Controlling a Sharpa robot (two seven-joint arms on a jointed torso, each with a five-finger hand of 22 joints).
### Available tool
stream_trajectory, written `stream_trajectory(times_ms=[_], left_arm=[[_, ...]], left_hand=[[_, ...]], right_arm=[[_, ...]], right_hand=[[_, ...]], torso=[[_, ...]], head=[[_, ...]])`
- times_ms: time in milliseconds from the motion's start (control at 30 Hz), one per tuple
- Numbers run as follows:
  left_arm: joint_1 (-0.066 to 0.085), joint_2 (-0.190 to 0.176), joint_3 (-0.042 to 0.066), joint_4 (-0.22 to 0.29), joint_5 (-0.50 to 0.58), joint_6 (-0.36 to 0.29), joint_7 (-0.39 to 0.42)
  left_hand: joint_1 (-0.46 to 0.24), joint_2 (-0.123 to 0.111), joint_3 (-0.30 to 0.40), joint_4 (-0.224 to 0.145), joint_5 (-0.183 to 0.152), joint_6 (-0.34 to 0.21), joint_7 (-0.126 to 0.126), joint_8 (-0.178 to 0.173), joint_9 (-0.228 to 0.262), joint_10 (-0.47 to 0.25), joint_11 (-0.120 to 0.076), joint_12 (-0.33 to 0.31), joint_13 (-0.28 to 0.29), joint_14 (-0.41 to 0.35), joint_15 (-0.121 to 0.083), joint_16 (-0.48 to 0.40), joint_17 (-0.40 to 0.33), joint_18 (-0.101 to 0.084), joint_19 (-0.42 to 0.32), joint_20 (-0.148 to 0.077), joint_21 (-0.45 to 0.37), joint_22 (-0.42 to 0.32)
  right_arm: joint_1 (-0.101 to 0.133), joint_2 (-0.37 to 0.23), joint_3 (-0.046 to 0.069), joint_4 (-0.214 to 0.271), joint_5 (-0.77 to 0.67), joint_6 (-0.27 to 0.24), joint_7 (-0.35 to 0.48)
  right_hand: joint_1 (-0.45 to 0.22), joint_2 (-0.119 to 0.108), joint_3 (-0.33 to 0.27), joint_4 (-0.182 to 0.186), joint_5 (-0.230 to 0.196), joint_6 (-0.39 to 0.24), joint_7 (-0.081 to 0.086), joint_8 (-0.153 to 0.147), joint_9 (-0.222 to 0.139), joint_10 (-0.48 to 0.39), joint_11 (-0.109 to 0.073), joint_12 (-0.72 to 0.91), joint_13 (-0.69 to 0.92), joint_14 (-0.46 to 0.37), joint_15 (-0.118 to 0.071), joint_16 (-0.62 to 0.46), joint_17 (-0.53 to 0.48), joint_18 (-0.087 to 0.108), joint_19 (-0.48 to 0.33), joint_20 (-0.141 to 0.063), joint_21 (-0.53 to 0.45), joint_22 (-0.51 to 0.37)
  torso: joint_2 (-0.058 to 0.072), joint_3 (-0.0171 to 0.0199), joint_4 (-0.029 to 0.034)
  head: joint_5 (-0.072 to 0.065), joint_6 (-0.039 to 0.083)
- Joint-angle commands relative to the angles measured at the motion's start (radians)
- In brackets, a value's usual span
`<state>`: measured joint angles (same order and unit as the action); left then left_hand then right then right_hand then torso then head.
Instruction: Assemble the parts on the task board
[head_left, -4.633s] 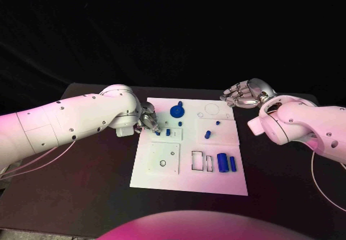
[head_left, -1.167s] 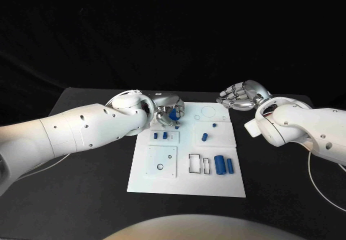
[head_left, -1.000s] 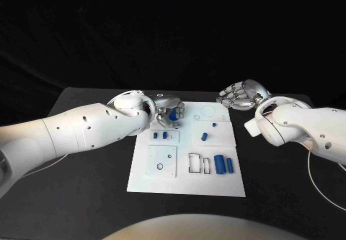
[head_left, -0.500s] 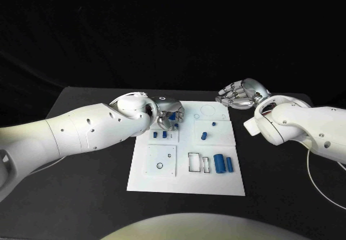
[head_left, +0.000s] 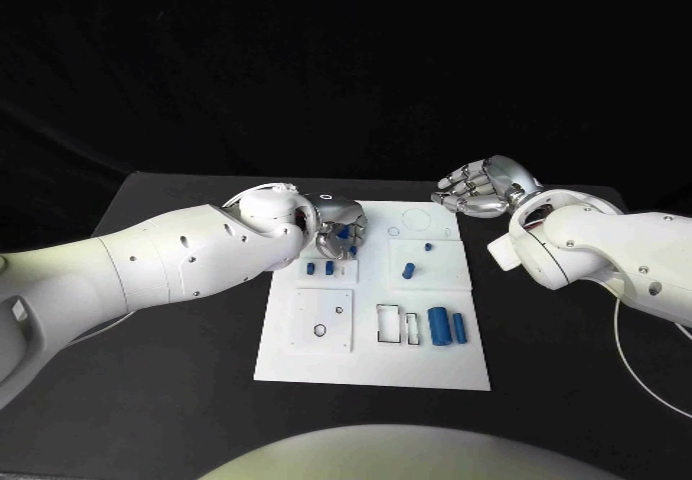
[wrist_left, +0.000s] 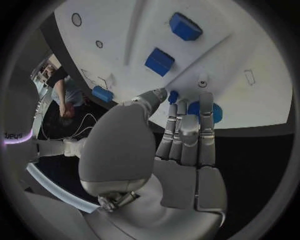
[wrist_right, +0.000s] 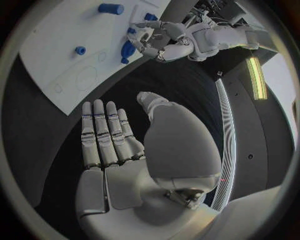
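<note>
The white task board (head_left: 433, 355) lies mid-table. My left hand (head_left: 339, 226) hangs over its far left corner, on the blue gear (wrist_left: 211, 111). Its fingers lie across the gear, and thumb and a finger are open around the small blue stub (wrist_left: 173, 96) at the gear's side. The right wrist view shows the same gear (wrist_right: 128, 49) under that hand. My right hand (head_left: 482, 188) hovers off the board's far right corner, fingers apart and holding nothing. Two small blue blocks (head_left: 320, 268) sit just nearer than the left hand.
A short blue peg (head_left: 408, 270) and a tiny blue stud (head_left: 428, 248) sit mid-board. Two blue cylinders (head_left: 447, 327) lie at the right beside rectangular slots (head_left: 389, 325). A square panel with holes (head_left: 325, 320) is at the near left. Black table (head_left: 173, 380) surrounds the board.
Over 4.6 s my left hand went from the small blue blocks to the gear at the far corner. In the last second it barely shifted. The right hand stayed put.
</note>
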<state>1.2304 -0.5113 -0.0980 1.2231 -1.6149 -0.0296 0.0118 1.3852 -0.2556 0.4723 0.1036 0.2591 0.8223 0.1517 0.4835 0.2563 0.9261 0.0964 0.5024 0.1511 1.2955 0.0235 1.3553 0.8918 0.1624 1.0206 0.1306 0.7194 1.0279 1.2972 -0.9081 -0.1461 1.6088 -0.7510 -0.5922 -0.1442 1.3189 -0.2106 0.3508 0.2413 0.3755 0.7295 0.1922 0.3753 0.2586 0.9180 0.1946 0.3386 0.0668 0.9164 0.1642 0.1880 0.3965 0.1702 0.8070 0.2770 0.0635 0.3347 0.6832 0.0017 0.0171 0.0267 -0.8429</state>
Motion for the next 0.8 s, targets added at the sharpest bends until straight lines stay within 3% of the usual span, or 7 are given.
stream_trajectory(times_ms=[33,433,800], left_arm=[[0.000,0.007,0.001,-0.006,-0.008,0.025,-0.024],[-0.004,0.024,0.001,-0.028,-0.003,0.032,-0.031],[-0.007,0.022,0.001,-0.024,0.010,0.034,-0.026]], left_hand=[[0.009,0.003,0.008,-0.001,-0.002,0.008,-0.001,-0.006,-0.001,0.006,-0.001,-0.007,-0.002,0.004,0.001,0.005,-0.002,0.018,0.011,-0.001,0.005,0.002],[0.015,0.019,0.024,-0.007,-0.012,0.019,0.001,-0.018,-0.002,0.022,0.001,-0.015,-0.009,0.005,0.003,0.010,-0.004,0.018,0.017,0.001,0.011,0.012],[0.011,0.021,0.029,-0.013,-0.019,0.042,-0.010,-0.027,-0.001,0.060,-0.012,-0.019,-0.015,0.018,-0.007,0.022,0.012,0.020,0.020,-0.005,0.015,0.023]], right_arm=[[0.000,0.001,0.000,0.002,-0.013,0.013,0.008],[0.000,0.002,0.000,0.003,-0.013,0.014,0.007],[0.000,0.002,0.000,0.002,-0.015,0.019,0.003]], right_hand=[[0.011,0.000,0.005,-0.003,0.003,-0.008,0.056,0.004,-0.002,-0.005,0.000,0.000,-0.001,-0.007,0.002,-0.003,-0.001,0.011,0.001,0.003,0.003,-0.001],[0.012,-0.001,0.007,-0.004,0.006,-0.007,0.056,0.005,-0.002,-0.005,0.000,0.001,-0.001,-0.007,0.002,-0.003,-0.002,0.011,0.002,0.004,0.004,-0.003],[0.012,-0.001,0.009,-0.004,0.007,-0.007,0.055,0.006,-0.003,-0.004,0.000,0.001,-0.001,-0.007,0.002,-0.003,-0.003,0.011,0.002,0.004,0.004,-0.004]], torso=[[0.000,0.0005,0.0006],[0.001,-0.0003,0.0001],[0.000,-0.0002,0.0013]], head=[[-0.001,0.000],[-0.002,-0.002],[0.000,-0.006]])
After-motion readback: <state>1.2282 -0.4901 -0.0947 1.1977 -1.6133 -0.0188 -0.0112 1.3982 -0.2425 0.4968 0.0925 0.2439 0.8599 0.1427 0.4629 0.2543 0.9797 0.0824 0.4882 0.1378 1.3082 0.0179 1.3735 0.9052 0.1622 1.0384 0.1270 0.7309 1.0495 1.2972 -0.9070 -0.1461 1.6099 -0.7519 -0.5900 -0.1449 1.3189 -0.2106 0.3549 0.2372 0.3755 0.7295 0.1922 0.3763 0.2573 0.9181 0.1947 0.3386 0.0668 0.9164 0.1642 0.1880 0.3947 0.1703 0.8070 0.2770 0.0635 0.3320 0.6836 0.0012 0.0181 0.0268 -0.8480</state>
